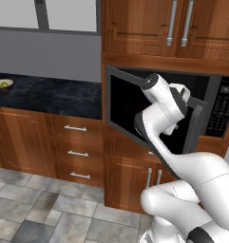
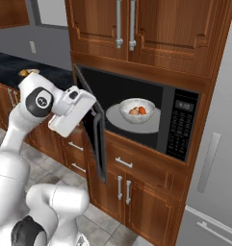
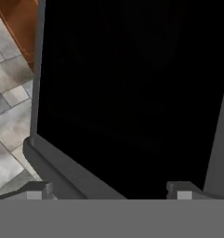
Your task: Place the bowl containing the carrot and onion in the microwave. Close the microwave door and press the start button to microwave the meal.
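My jaws are spread wide, facing the black glass of the microwave door (image 3: 132, 93), its grey handle-side edge running just ahead of them. The bowl (image 2: 136, 110) sits beyond, inside the microwave (image 2: 182, 127), floor open off to the side.

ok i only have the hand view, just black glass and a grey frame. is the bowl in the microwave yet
Observer: Yes, the bowl sits inside the microwave on the round plate.
Operator: carrot and onion in it
Observer: The carrot and the onion lie side by side in it.
Operator: door shut
Observer: No, the microwave door stands swung out to the left, with the pincer open at its outer face.
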You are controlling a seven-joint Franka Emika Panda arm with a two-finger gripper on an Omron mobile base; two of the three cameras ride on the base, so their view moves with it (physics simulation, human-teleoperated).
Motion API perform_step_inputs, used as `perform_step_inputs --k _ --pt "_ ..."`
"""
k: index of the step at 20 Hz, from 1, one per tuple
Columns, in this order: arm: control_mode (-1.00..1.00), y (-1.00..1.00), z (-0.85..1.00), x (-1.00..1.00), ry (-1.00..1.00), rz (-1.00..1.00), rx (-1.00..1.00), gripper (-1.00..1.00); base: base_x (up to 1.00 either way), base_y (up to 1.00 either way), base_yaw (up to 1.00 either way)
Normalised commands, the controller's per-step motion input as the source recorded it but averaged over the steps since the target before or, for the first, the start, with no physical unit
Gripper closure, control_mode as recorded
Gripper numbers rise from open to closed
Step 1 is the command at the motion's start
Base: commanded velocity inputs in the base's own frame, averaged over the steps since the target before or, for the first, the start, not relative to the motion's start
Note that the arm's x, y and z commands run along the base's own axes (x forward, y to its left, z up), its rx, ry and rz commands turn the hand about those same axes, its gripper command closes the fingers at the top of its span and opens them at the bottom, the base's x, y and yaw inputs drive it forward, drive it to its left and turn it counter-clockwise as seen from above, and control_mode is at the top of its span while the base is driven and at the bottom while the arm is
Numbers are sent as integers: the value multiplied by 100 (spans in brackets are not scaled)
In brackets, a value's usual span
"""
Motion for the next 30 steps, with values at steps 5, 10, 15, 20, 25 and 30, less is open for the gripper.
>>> perform_step_inputs --k 5,10,15,20,25,30 --pt "-100 -48 -7 87 0 0 -12 -100 0 0 0" --pt "-100 -37 -9 93 -5 0 -17 -100 0 0 0" --pt "-100 -55 -1 83 -9 0 -11 -100 0 0 0" --pt "-100 -71 0 81 -6 0 -1 -100 0 0 0" --pt "-100 -77 0 80 -6 0 0 -100 0 0 0" --pt "-100 -80 0 78 -8 1 0 -100 0 0 0"
